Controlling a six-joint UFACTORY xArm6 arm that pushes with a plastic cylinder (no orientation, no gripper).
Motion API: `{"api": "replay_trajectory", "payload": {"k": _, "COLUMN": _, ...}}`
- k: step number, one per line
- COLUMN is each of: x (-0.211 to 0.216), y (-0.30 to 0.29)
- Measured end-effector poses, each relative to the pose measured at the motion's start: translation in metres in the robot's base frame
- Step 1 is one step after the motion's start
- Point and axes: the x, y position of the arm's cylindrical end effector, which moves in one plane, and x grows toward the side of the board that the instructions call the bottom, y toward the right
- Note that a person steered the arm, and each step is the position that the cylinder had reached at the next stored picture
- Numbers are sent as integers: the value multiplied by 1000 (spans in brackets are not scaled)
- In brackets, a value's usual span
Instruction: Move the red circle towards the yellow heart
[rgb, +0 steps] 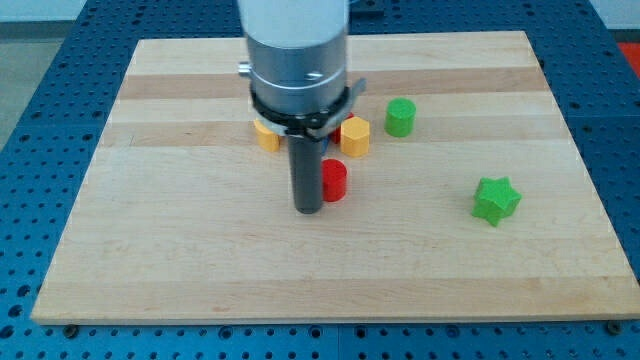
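The red circle (334, 181) is a small red cylinder near the middle of the wooden board (180, 250). My tip (308, 209) stands right at its left side, touching or nearly touching it. A yellow block (266, 133) shows just at the arm's left edge, mostly hidden by the arm; its shape cannot be made out. A yellow hexagon-like block (355, 136) sits above and to the right of the red circle, with a bit of another red block (337, 132) at its left edge, largely hidden.
A green cylinder (400, 117) stands right of the yellow hexagon. A green star (495, 199) lies toward the view's right. The blue perforated table (40, 60) surrounds the board. The arm's large grey body (297, 60) hides the board's top centre.
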Motion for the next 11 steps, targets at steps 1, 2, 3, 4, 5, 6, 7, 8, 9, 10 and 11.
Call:
{"api": "replay_trajectory", "payload": {"k": 1, "x": -19, "y": -14}}
{"api": "replay_trajectory", "payload": {"k": 2, "x": -11, "y": -1}}
{"api": "replay_trajectory", "payload": {"k": 3, "x": 46, "y": 100}}
{"api": "replay_trajectory", "payload": {"k": 4, "x": 35, "y": 160}}
{"api": "replay_trajectory", "payload": {"k": 5, "x": -16, "y": 129}}
{"api": "replay_trajectory", "payload": {"k": 6, "x": -18, "y": 85}}
{"api": "replay_trajectory", "payload": {"k": 7, "x": -16, "y": 47}}
{"api": "replay_trajectory", "payload": {"k": 8, "x": -18, "y": 18}}
{"api": "replay_trajectory", "payload": {"k": 9, "x": -27, "y": -8}}
{"api": "replay_trajectory", "payload": {"k": 10, "x": -48, "y": -21}}
{"api": "replay_trajectory", "payload": {"k": 11, "x": 2, "y": -3}}
